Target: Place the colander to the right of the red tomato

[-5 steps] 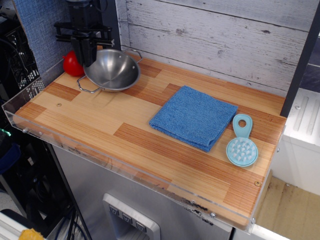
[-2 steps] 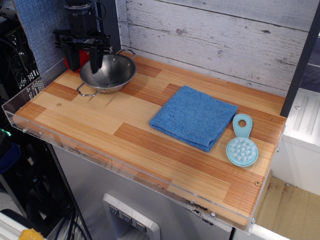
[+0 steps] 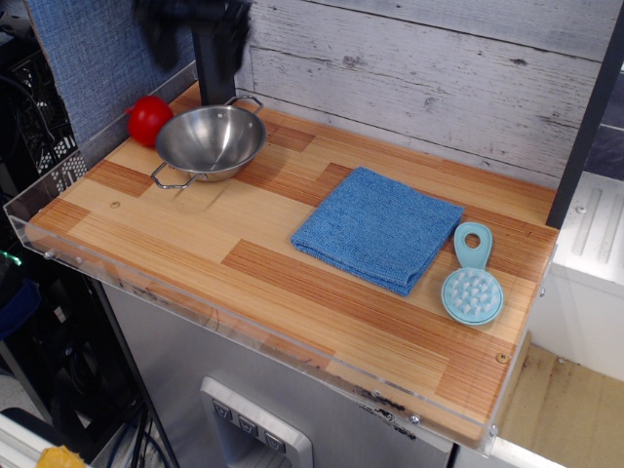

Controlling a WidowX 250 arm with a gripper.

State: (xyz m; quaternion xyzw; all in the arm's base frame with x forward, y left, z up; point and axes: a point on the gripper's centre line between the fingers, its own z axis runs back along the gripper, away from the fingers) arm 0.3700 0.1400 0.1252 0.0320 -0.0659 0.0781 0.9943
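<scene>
One colander (image 3: pixel 211 141), one red tomato (image 3: pixel 149 119), one blue cloth (image 3: pixel 378 228), one brush (image 3: pixel 472 282). Colander was shiny steel with two wire handles, sitting just right of the tomato. Gripper (image 3: pixel 195 24) was blurred above; can't tell its opening.

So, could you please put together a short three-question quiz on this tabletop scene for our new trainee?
1. True or false: the colander rests upright on the wooden tabletop.
2. Which object lies nearest the blue cloth? A) red tomato B) light-blue scrubbing brush C) colander
3. Fill in: the colander sits to the ____ of the tomato.

Key: 1 true. 2 B. 3 right.

The gripper is a motion-blurred shape above the colander; its jaws cannot be read.
</scene>
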